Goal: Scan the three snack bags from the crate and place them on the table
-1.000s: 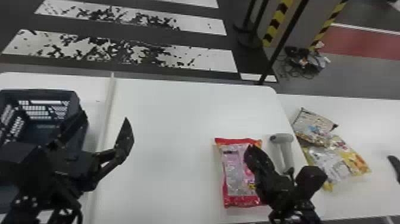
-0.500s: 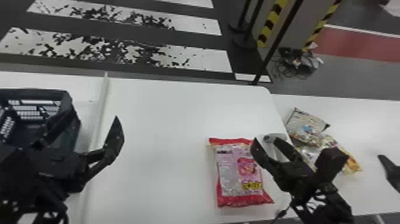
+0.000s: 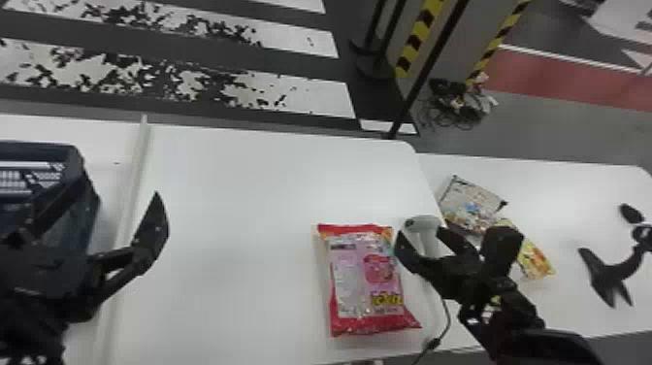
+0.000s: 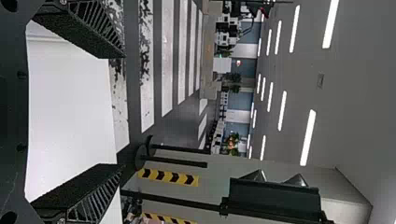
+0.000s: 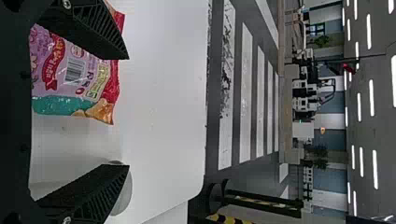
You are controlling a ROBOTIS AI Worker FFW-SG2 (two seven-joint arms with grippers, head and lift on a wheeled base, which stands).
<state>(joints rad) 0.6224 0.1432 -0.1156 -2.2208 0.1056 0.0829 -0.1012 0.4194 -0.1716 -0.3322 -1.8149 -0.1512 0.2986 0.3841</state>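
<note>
Desk (image 3: 242,194): one red-and-pink snack bag (image 3: 364,276), flat, untouched, just beside a pale grey scanner (image 3: 418,223). Two further snack bags, one silvery (image 3: 473,201), one yellow (image 3: 536,257), side by side on the right-hand desk (image 3: 572,204). Left pincer (image 3: 118,189): released, empty, near the dark blue crate (image 3: 73,151). Right pincer (image 3: 418,232): released, empty, fingers spread, near bag and scanner.

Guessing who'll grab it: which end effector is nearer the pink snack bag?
Right: the right end effector hovers beside the bag; the left end effector is leftward, by the crate.
</note>
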